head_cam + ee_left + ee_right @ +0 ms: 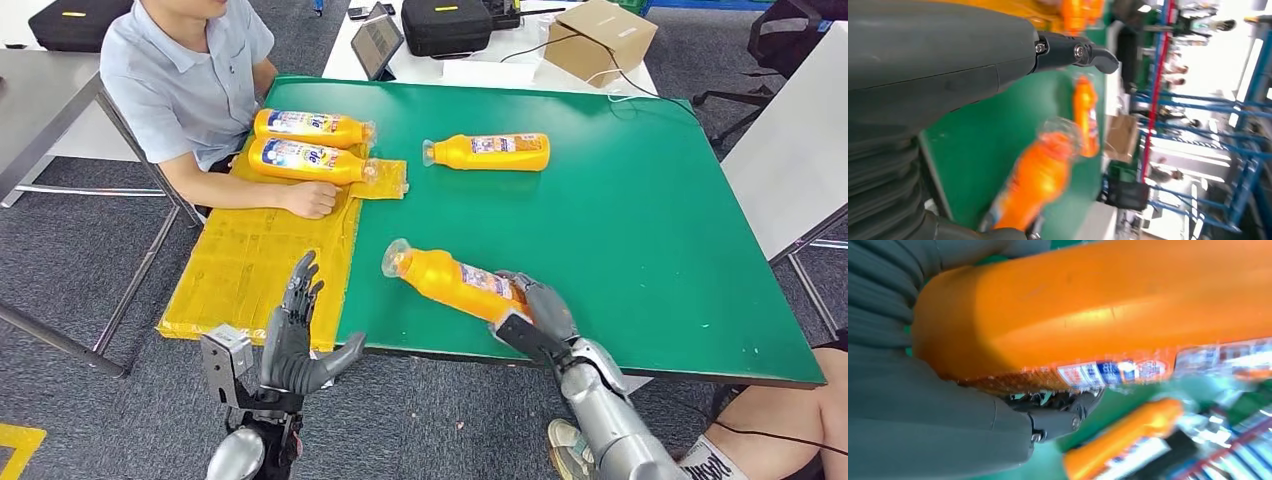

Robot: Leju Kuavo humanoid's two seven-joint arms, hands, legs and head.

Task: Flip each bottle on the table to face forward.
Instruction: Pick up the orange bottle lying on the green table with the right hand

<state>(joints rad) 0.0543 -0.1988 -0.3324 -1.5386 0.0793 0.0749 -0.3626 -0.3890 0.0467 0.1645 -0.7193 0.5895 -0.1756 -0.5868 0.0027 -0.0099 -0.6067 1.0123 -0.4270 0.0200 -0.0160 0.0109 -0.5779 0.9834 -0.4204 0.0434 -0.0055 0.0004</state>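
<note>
- My right hand point(535, 310) is clamped on the base end of the near bottle point(450, 280), which is held up at about 6 o'clock above the green surface point(620, 230), its clear cap pointing toward 10 o'clock.
- In the right wrist view the bottle's orange body presses against my palm, label strip partly turned toward the fingers point(1058, 412).
- My left hand point(290, 340) hovers off the surface's near-left edge, fingers spread, holding nothing.
- A far bottle point(490, 152) lies at about 12 o'clock, cap toward 9 o'clock, well apart from mine.
- Two more bottles point(305, 145) rest side by side on the yellow mat point(250, 265) at 10 o'clock, just beside a person's hand point(310, 200).
- Risk: I only hold the base, so the cap end could swing as I roll, and the smooth plastic could slip in my fingers.
- Risk: the bottle is near the surface's front edge; a slip there could send it to the floor.
- Risk: a wide sweep toward 10 o'clock would bring the cap close to the mat.
</note>
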